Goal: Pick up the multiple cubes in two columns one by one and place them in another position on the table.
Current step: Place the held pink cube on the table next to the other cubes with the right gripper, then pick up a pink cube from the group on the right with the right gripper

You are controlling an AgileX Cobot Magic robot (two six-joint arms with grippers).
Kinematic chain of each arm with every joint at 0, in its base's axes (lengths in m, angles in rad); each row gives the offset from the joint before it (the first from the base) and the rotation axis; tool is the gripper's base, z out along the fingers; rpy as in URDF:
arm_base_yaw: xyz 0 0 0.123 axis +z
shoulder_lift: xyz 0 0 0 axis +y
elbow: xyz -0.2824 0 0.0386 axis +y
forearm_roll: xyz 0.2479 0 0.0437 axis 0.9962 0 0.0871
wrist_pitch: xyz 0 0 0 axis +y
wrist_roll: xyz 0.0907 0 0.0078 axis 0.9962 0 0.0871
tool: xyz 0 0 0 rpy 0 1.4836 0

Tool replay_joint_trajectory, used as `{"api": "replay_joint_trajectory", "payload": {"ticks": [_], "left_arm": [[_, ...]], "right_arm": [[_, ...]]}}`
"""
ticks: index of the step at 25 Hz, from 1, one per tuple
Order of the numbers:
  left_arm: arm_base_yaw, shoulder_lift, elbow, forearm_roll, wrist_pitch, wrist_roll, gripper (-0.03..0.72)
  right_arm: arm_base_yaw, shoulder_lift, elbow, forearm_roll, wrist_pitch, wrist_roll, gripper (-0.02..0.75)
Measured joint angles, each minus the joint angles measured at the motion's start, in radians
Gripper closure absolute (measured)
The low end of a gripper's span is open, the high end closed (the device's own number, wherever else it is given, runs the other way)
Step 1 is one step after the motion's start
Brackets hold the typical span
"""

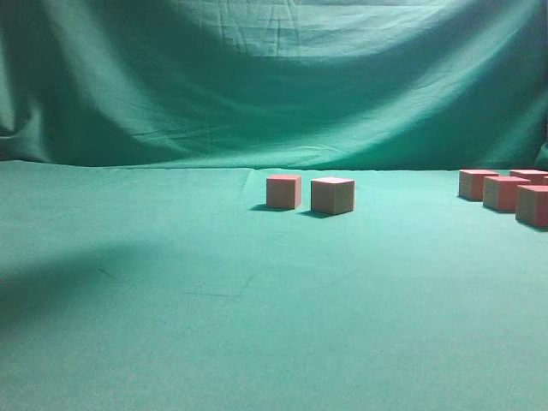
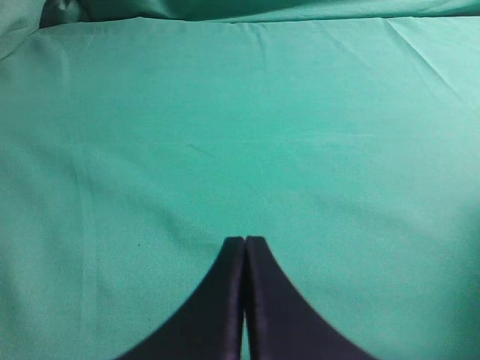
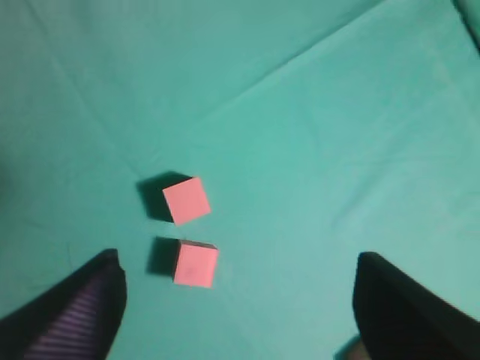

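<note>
Two cubes stand side by side near the middle of the table (image 1: 257, 325) in the exterior view, the left one (image 1: 283, 191) and the right one (image 1: 332, 195). Several more cubes (image 1: 503, 193) sit in a group at the right edge. The right wrist view looks down on two cubes, one (image 3: 186, 199) farther and one (image 3: 196, 265) nearer. My right gripper (image 3: 237, 289) is open and empty, high above the cloth, with the nearer cube just inside its left finger. My left gripper (image 2: 244, 240) is shut on nothing over bare cloth. Neither gripper shows in the exterior view.
A wrinkled green backdrop curtain (image 1: 274, 77) hangs behind the table. A soft shadow lies on the cloth at the left (image 1: 51, 282).
</note>
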Motion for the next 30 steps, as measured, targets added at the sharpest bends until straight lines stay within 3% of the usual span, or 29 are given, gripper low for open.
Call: {"api": "replay_joint_trajectory", "payload": {"ticks": [1, 2, 8, 15, 20, 25, 30], "left_arm": [[0.0, 0.0, 0.0, 0.0, 0.0, 0.0, 0.688], [0.0, 0.0, 0.0, 0.0, 0.0, 0.0, 0.688], [0.0, 0.0, 0.0, 0.0, 0.0, 0.0, 0.688], [0.0, 0.0, 0.0, 0.0, 0.0, 0.0, 0.688], [0.0, 0.0, 0.0, 0.0, 0.0, 0.0, 0.688], [0.0, 0.0, 0.0, 0.0, 0.0, 0.0, 0.688], [0.0, 0.0, 0.0, 0.0, 0.0, 0.0, 0.688]], "right_arm": [[0.0, -0.023, 0.0, -0.023, 0.0, 0.055, 0.143], [0.0, -0.05, 0.0, -0.04, 0.004, 0.098, 0.206], [-0.002, -0.24, 0.101, -0.111, 0.009, 0.286, 0.203], [-0.021, -0.46, 0.516, -0.115, 0.008, 0.371, 0.203], [-0.12, -0.539, 0.851, -0.108, -0.008, 0.464, 0.203], [-0.247, -0.565, 1.074, 0.025, -0.177, 0.494, 0.203], [-0.28, -0.541, 1.155, 0.077, -0.343, 0.514, 0.203]]}}
